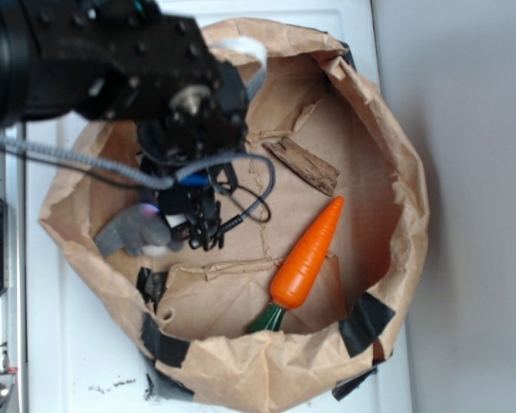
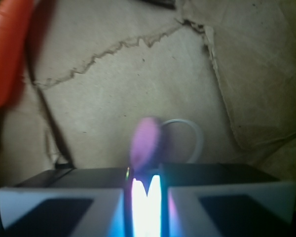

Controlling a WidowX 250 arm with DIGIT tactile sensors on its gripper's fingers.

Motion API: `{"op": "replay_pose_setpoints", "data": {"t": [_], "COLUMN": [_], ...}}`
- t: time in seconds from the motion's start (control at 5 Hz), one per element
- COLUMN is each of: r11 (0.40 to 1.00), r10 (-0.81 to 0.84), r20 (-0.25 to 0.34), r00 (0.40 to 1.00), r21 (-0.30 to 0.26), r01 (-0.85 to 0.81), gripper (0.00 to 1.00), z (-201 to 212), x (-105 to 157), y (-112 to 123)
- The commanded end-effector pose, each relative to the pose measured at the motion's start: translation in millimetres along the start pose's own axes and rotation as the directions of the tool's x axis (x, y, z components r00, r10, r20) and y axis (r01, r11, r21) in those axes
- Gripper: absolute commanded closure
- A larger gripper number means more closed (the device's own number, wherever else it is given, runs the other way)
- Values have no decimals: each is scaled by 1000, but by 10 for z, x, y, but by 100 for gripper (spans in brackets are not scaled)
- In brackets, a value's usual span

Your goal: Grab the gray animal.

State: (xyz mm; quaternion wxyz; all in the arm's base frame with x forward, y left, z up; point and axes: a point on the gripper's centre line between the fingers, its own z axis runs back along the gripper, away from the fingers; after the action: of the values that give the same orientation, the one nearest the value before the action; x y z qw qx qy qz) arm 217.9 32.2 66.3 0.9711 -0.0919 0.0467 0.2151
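The gray plush rabbit (image 1: 136, 231) is clamped in the gripper (image 1: 174, 225) near the left wall of the paper-bag basin (image 1: 396, 172). A pink-lined ear (image 2: 145, 142) and white string loop (image 2: 190, 132) are seen protruding from between the nearly closed jaws in the wrist view. An orange carrot (image 1: 310, 254) is seen lying well apart, toward the lower right.

Bag floor (image 1: 232, 297) open mid; carrot (image 1: 308, 255), wood chip (image 1: 303, 165) right; paper walls (image 1: 396, 155) hem all sides

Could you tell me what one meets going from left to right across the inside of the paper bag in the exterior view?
Gray animal → gripper → carrot. The wood chip overlaps the carrot's span, so I omit it.
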Motion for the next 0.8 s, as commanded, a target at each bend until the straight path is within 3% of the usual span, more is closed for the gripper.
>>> {"op": "replay_pose_setpoints", "data": {"t": [0.0,0.2,0.4,0.6], "r11": [995,992,995,996], "r10": [-24,-11,-19,-69], "r20": [100,104,113,64], "r00": [995,995,993,996], "r21": [-90,-127,-99,-52], "r01": [33,24,30,73], "gripper": [100,100,97,0], "z": [438,537,517,391], "x": [80,79,71,0], "y": [127,144,125,118]}}
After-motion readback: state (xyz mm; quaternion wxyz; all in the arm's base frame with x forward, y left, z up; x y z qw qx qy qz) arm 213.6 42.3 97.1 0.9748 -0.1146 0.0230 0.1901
